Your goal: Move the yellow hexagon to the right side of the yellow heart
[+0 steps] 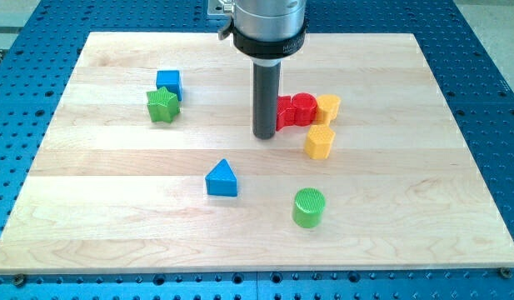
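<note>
Eight small blocks sit on the pale wooden surface (pixel 115 208), which rests on a blue perforated bench (pixel 490 83). The arm carries no claw at all, so nothing can be said of one being apart or together; it ends in a dark rod, and my tip (pixel 266 137) stands on the wood near the middle of the view, just left of a tight cluster of blocks.

That cluster runs left to right: a red block (pixel 283 113) partly hidden behind the rod, its shape unclear, then a second red block (pixel 303 109) with a rounded, lobed top, touching it. Against that one's right side sits a yellow block (pixel 327 108), apparently the yellow heart, though its outline is hard to read. Just below it, toward the view's bottom and close to it, lies the yellow hexagon (pixel 320 142), to the lower right of my tip and not touching it.

Well apart on the view's left, a blue cube (pixel 168 83) touches a green star (pixel 162 106) in front of it. A blue triangle (pixel 222 179) lies below the tip, and a green cylinder (pixel 308 207) sits toward the view's bottom, right of the triangle.
</note>
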Available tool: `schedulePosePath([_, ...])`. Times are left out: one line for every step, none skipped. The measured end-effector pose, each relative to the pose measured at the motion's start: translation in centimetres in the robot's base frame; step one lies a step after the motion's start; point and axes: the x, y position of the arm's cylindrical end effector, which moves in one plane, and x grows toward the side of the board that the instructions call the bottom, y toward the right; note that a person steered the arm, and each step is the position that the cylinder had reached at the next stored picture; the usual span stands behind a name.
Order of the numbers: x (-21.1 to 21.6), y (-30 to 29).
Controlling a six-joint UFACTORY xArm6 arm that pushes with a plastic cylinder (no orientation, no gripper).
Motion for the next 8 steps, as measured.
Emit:
schedulePosePath([2.8,0.9])
schedulePosePath([2.8,6.2])
schedulePosePath([1.9,11.8])
schedulePosePath([1.9,11.9])
schedulePosePath([4.0,13.1])
schedulePosePath([7.7,16.0])
schedulePosePath([6.9,17.0])
schedulePosePath([2.3,16.2])
